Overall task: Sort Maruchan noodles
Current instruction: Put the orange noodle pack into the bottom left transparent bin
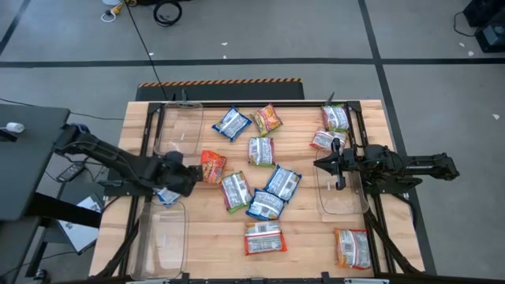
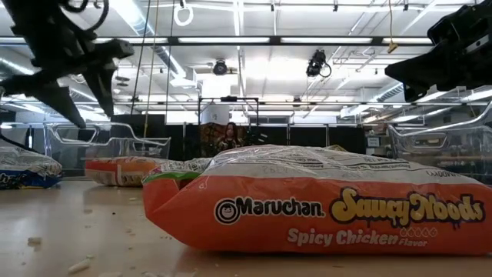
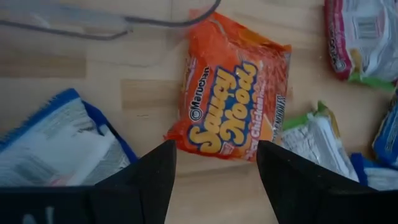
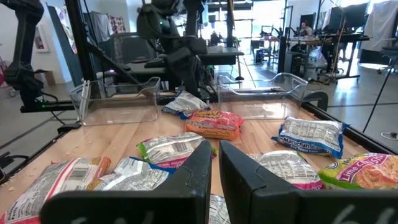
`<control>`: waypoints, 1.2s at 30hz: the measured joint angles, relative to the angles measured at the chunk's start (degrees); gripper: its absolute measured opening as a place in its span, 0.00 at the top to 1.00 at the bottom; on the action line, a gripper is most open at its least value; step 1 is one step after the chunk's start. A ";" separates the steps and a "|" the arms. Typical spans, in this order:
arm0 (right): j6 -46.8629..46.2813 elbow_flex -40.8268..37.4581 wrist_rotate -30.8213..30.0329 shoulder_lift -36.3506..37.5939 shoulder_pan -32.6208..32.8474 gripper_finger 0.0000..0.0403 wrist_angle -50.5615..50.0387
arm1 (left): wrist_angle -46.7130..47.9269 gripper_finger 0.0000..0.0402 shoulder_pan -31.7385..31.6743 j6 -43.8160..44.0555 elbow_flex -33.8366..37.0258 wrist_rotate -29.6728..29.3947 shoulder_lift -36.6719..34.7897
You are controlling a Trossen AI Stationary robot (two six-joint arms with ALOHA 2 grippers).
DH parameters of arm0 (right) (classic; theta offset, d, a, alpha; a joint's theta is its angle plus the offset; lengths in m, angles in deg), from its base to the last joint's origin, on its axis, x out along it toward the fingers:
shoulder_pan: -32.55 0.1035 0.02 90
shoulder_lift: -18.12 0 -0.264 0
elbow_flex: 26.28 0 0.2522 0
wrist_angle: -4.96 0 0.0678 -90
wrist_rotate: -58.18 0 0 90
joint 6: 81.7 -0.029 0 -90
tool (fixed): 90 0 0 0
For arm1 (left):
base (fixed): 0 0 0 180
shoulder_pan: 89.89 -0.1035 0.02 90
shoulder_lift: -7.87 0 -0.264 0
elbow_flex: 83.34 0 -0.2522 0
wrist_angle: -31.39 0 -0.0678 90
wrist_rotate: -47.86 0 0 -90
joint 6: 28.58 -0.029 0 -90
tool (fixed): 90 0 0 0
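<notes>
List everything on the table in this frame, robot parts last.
blue-white noodle packets: about four, mostly centre, one by the left arm
orange-red noodle packets: about four, scattered
green-pink noodle packets: about four, centre and far right
clear bins: three, two left, one right
table: one, light wood
left gripper: dark, jaws open, by an orange packet
right gripper: dark, jaws shut, at the right bin's edge
</notes>
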 joint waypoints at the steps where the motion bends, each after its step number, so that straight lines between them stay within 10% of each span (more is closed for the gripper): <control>1: 0.00 0.01 0.00 -0.01 0.02 0.91 0.02 | -2.67 0.44 -0.64 1.07 1.67 0.53 -0.16; 8: 0.00 0.01 0.00 -0.01 0.00 0.91 0.02 | -21.28 0.38 -5.35 0.39 15.39 3.25 -5.84; 23: 0.00 0.01 0.00 -0.01 0.02 0.91 0.17 | -24.06 0.36 -15.46 -20.47 17.24 14.62 -6.44; 36: 0.00 -0.01 0.00 -0.04 0.01 0.91 0.31 | -32.47 0.46 -14.97 -26.39 19.61 12.22 -1.06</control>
